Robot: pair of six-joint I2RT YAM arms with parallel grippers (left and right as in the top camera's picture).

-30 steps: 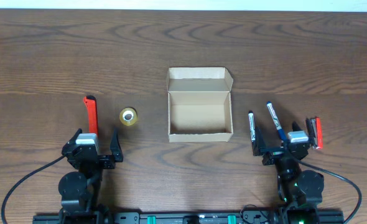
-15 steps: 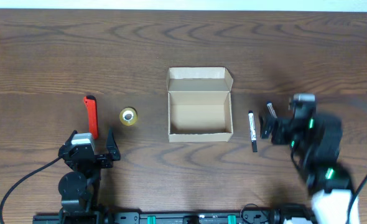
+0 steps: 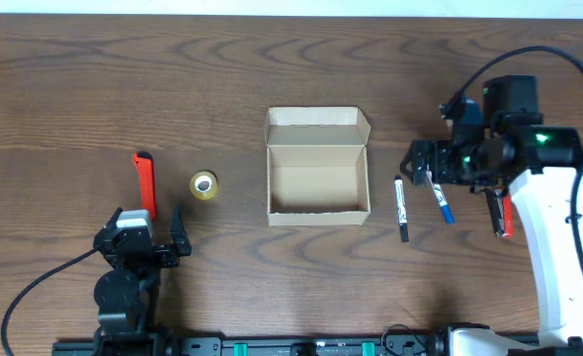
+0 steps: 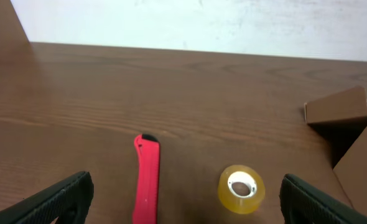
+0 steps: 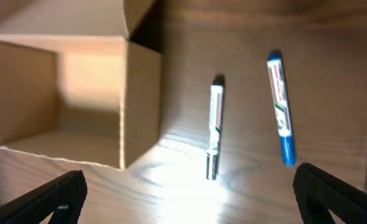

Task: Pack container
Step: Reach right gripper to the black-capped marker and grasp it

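Note:
The container point(image 3: 317, 127) is an open tan cardboard box in mid-table, its flap lid folded back and its inside bare; it also shows in the right wrist view point(image 5: 140, 106) and at the right edge of the left wrist view point(image 4: 351, 137). A black marker point(image 3: 401, 208) point(image 5: 214, 130), a blue marker point(image 3: 442, 201) point(image 5: 280, 118) and a wide black-and-red item point(image 3: 506, 213) lie to its right. My right gripper point(image 3: 422, 166) point(image 5: 193, 199) is open and empty, raised above the markers. My left gripper point(image 3: 145, 245) point(image 4: 186, 202) is open and empty near the front edge.
A red box cutter point(image 3: 145, 185) point(image 4: 147, 180) and a yellow tape roll point(image 3: 204, 185) point(image 4: 241, 188) lie left of the box, just ahead of my left gripper. The right arm partly covers the black-and-red item. A pale wall stands beyond the table's far edge.
My right arm has risen from its rest at the front edge and moved back and up over the markers. The left arm and all objects have not moved.

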